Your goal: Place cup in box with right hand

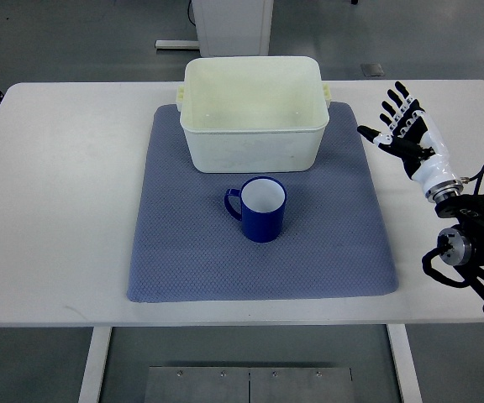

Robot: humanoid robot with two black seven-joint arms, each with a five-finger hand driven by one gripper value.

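The blue cup (262,209) stands upright on the grey-blue mat (175,252), a little below the centre of the table, its white inside showing and its handle turned toward nine o'clock. The cream box (253,113) sits just beyond it at twelve o'clock, partly on the mat's far edge; its near wall is close to the cup's rim but not touching it. Nothing shows inside the box.

The right hand (403,126) hovers at about two to three o'clock from the cup, well apart from it, off the mat's right edge and over bare white table (57,168). Its fingers are spread wide and hold nothing; the palm seems turned toward the middle of the table. The left arm is not in view.

The task looks barely begun, so the risks lie ahead. The handle points away from the approaching hand, so the hand probably has to wrap the smooth round body; a shallow or off-centre grip could let the cup slip or tilt. Coming in sideways from three o'clock, the fingers could knock the cup toward nine o'clock or tip it before they close. The mat may drag or bunch if the cup is pushed rather than lifted. The box wall stands high and close: a low lift could strike its near rim, shoving the box or jarring the cup loose.
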